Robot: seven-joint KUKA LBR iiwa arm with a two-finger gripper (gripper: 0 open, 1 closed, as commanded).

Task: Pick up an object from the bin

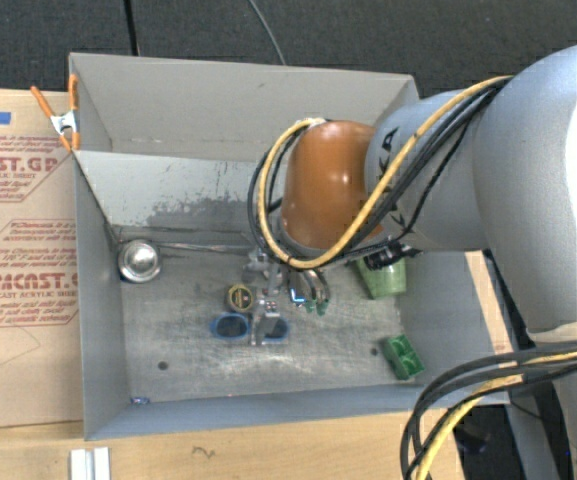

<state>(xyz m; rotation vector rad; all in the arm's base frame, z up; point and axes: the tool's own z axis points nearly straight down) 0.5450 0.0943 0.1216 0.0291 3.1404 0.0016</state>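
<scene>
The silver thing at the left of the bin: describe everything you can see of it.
The silver thing is small, round and shiny. It looks like polished metal with bright highlights, and is the bowl of a ladle, whose long thin handle runs right along the back of the bin floor. It rests on the floor of the bin at the foot of the sloped left wall, near the back. Nothing else touches it. The gold ring lies well apart to its right.

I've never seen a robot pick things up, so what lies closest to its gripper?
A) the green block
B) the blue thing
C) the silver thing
B: the gripper is down mid-bin right at the blue thing, while the silver thing lies far left and the green block far right.
</scene>
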